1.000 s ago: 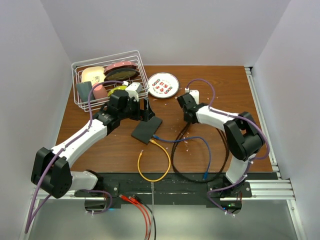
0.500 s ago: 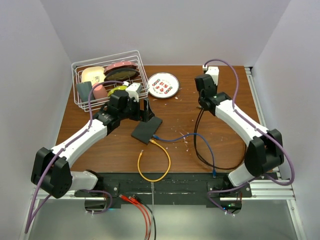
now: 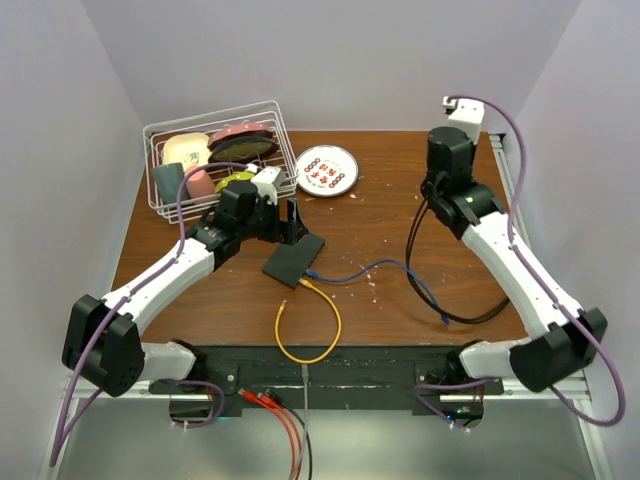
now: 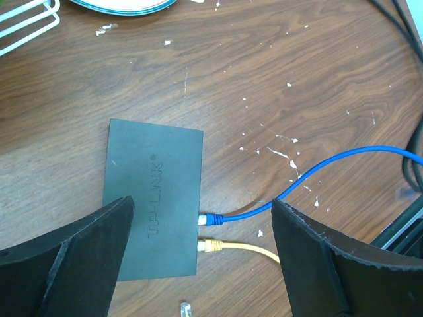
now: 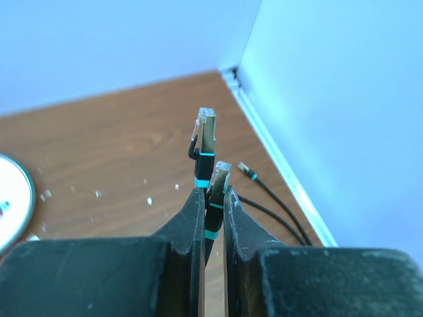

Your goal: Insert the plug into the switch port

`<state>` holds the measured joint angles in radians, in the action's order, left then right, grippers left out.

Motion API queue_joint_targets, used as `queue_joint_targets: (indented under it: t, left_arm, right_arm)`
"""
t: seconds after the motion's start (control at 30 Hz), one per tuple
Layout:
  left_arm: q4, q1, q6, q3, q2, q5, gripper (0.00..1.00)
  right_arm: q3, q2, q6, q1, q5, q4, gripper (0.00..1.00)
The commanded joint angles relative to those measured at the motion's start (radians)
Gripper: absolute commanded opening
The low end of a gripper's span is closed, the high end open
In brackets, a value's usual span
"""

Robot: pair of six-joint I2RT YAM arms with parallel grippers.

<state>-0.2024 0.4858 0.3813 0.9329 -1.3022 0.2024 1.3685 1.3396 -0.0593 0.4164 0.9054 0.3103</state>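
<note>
The black switch (image 3: 293,262) lies flat at the table's middle. In the left wrist view the switch (image 4: 155,198) has a blue plug (image 4: 213,219) and a yellow plug (image 4: 210,247) in ports on its right edge (image 4: 199,198). My left gripper (image 4: 201,264) is open and empty, angled toward that edge; in the top view it (image 3: 292,228) hovers at the switch's far end. My right gripper (image 5: 211,198) is shut on a black cable's plugs (image 5: 218,179); a second plug (image 5: 205,139) sticks up beyond. It (image 3: 432,192) is raised at the far right, well apart from the switch.
A white wire basket (image 3: 160,135) of items stands at the back left, a round plate (image 3: 326,170) beside it. The blue cable (image 3: 370,268), yellow cable (image 3: 335,325) and black cable (image 3: 470,318) trail over the front half. A loose clear plug (image 4: 186,308) lies by the switch.
My right arm has swung from the table's middle to the far right and risen, carrying the black cable with it. The left arm and the switch have not moved.
</note>
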Motion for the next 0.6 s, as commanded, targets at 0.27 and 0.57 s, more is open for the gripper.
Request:
queue_joint_targets:
  t: [0.27,0.57]
  left_arm:
    - [0.029,0.004,-0.016,0.026,0.015,-0.008,0.90]
    - [0.023,0.004,-0.019,0.029,0.011,-0.020,0.90]
  right_arm:
    - [-0.035,-0.200,0.147,-0.005,0.101,-0.270,0.00]
    - [-0.105,-0.349,0.153,-0.005,-0.054,-0.385,0.00]
